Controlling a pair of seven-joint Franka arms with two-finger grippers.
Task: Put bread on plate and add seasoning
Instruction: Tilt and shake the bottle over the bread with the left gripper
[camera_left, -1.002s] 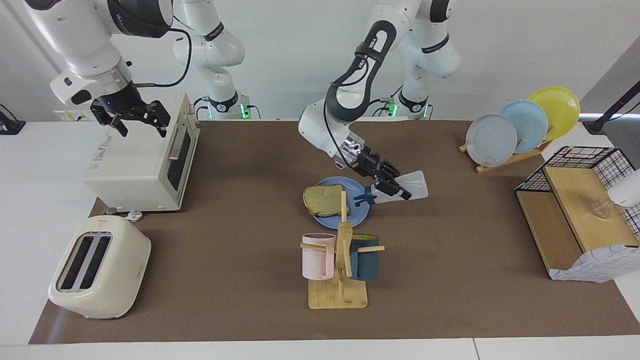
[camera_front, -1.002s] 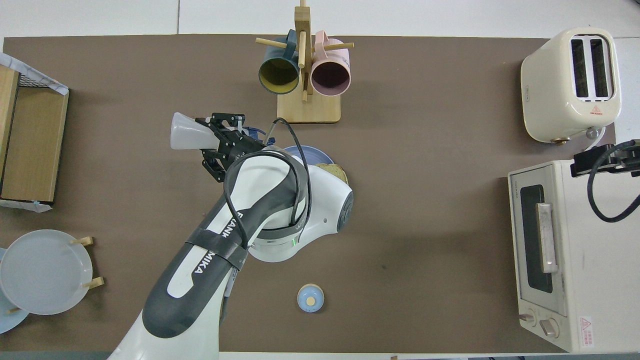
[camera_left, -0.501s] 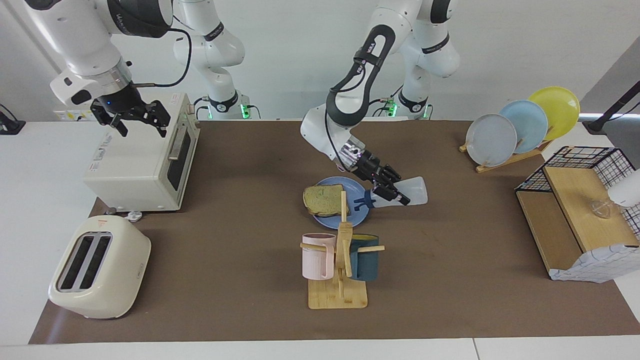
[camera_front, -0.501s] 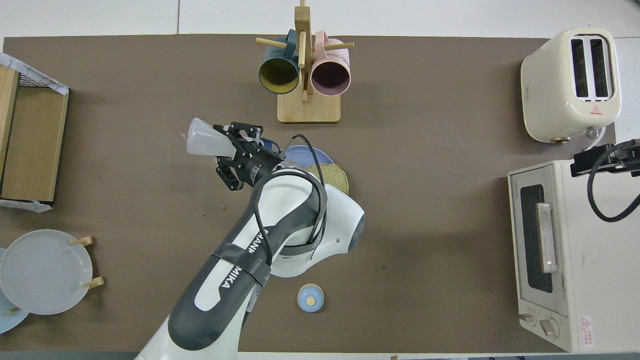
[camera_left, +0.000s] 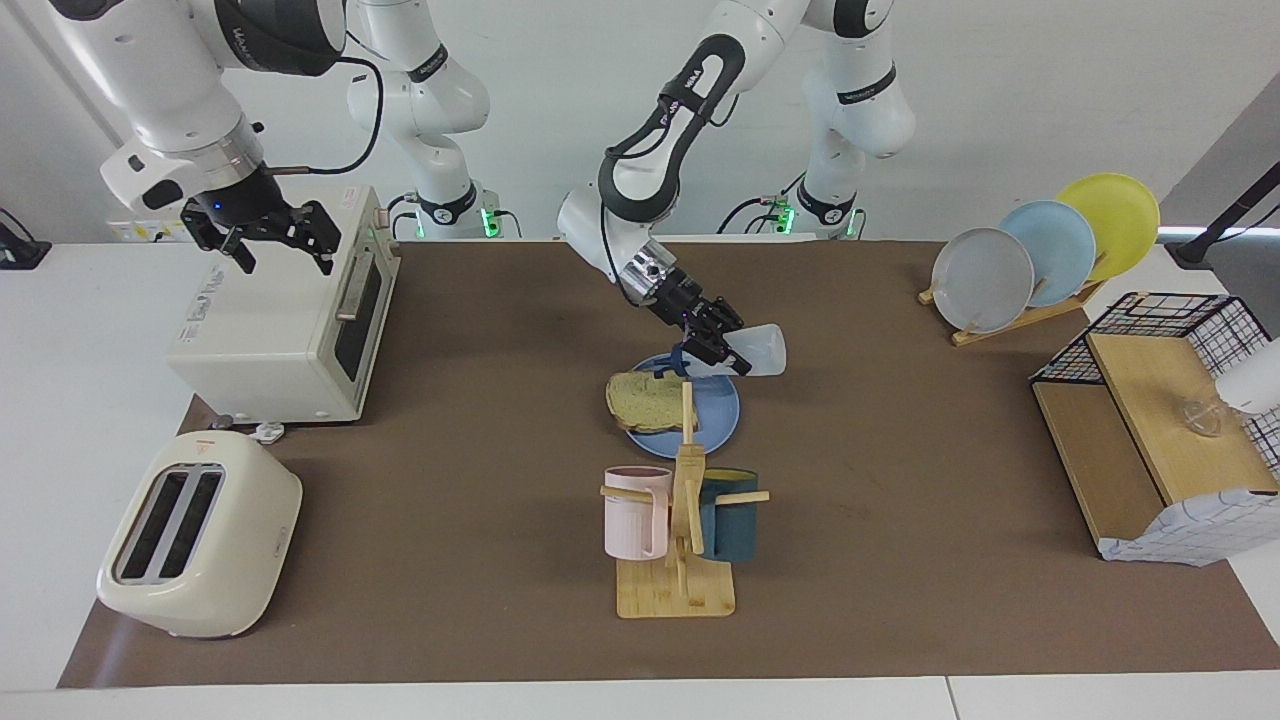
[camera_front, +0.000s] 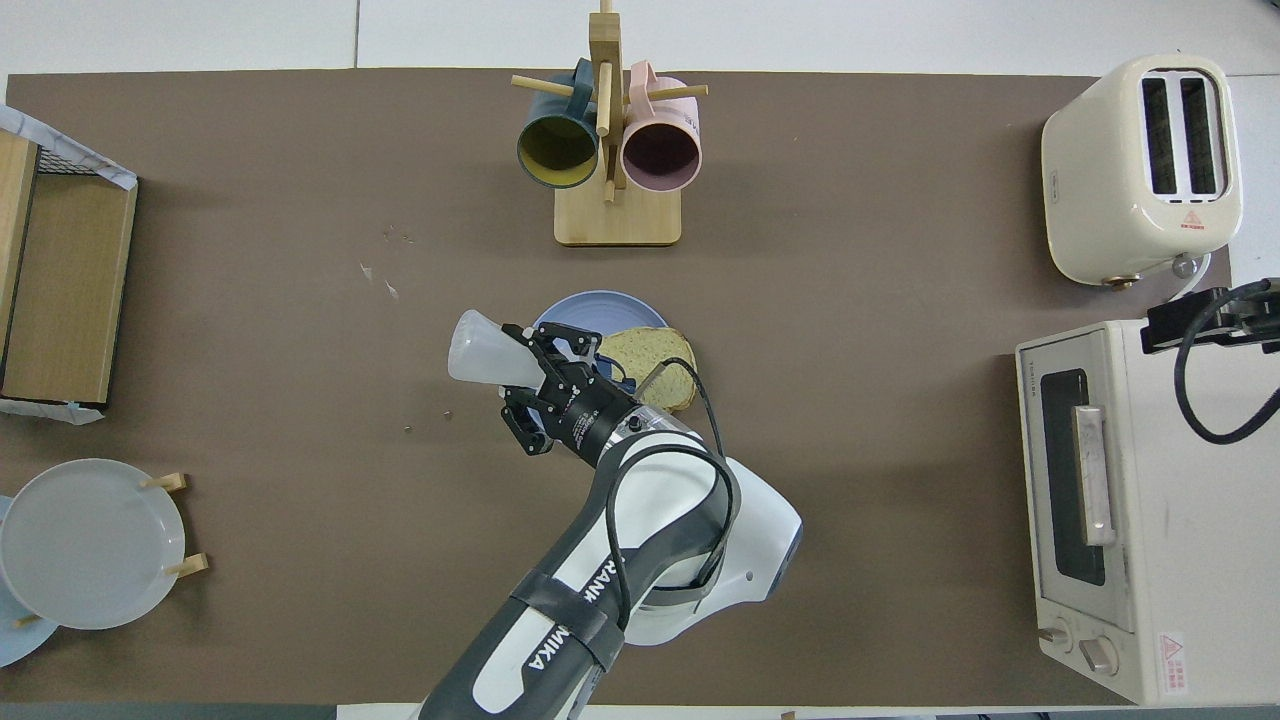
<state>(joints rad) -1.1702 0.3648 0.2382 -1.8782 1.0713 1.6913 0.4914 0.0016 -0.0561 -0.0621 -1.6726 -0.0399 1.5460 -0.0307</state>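
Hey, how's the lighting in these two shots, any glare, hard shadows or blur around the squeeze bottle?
Facing view: even, soft light; the seasoning bottle in the left hand looks sharp, with only faint shadow by the plate. Overhead view: flat light, no glare on the brown mat; the left arm hides part of the bread.

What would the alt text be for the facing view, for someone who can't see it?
The left gripper holds the seasoning bottle tipped on its side over the blue plate, where the bread lies. The right gripper waits open above the toaster oven.
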